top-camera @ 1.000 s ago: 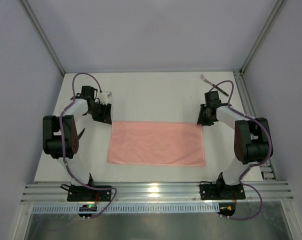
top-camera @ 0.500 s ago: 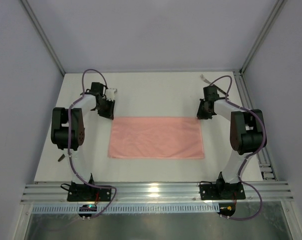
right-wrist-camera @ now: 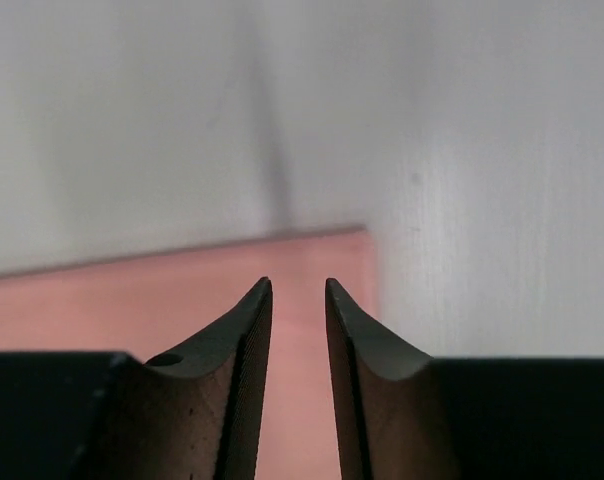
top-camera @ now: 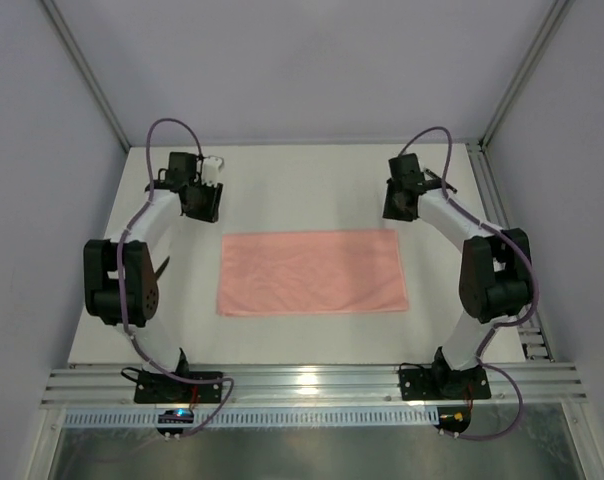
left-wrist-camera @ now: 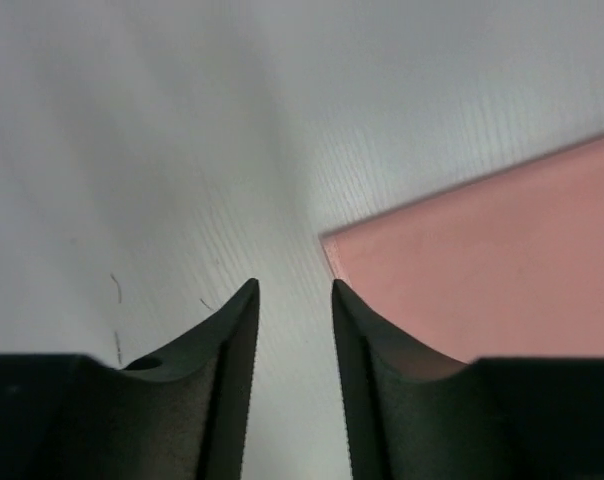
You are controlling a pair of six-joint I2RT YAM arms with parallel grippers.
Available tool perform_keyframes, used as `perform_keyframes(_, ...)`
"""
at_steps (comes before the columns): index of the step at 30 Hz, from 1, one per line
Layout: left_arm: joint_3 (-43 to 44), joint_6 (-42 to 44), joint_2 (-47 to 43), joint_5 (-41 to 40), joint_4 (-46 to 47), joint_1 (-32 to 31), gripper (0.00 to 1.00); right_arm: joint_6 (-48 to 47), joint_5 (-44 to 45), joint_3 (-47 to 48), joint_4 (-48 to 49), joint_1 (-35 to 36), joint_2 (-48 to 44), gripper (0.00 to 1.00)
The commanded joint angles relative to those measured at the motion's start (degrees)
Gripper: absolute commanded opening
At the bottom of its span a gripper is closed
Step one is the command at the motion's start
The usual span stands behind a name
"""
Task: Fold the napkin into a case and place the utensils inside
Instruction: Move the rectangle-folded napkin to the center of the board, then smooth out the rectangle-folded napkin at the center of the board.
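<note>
Both grippers have drawn back from the napkin's far corners, where they stood half a second ago, and now hang over the bare table beyond its far edge. The napkin itself lies a little farther back than it did a second ago.

The napkin [top-camera: 312, 272] is spread flat as a wide pink oblong on the white table [top-camera: 302, 190], its long sides running left to right, with no crease or lifted edge to be seen from above.

The left gripper [top-camera: 206, 210] sits just past the napkin's far left corner and apart from it. In its own wrist view the left gripper [left-wrist-camera: 294, 285] has its jaws slightly spread with nothing between them. The gap lies over bare table, and the napkin's [left-wrist-camera: 502, 260] corner is just to the right of the fingertips.

The right gripper [top-camera: 395, 208] sits just past the napkin's far right corner, also clear of the cloth. In its wrist view the right gripper [right-wrist-camera: 298, 285] shows the same narrow gap and holds nothing. The napkin's [right-wrist-camera: 132, 290] corner and far edge show beyond the tips.
</note>
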Motion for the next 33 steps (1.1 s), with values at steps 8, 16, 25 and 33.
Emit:
perform_keyframes(8, -1.3, 0.54, 2.69, 2.26, 2.99, -8.62, 0.13, 10.29, -19.72, 6.98, 18.88, 21.08, 8.35, 0.04)
perform_keyframes(16, 2.56, 0.36, 11.05, -0.29, 2.99, -8.54, 0.14, 18.29, -20.96, 14.01, 20.74, 22.24, 19.7, 0.04)
perform_keyframes(25, 2.65, 0.63, 14.13, -3.01, 2.81, -8.54, 0.13, 25.51, -18.94, 11.31, 18.97, 17.94, 21.83, 0.04)
perform_keyframes(33, 2.22, 1.24, 15.01, -3.9, 3.43, -8.54, 0.13, 26.48, -15.43, 3.04, 18.98, 11.88, 15.85, 0.04)
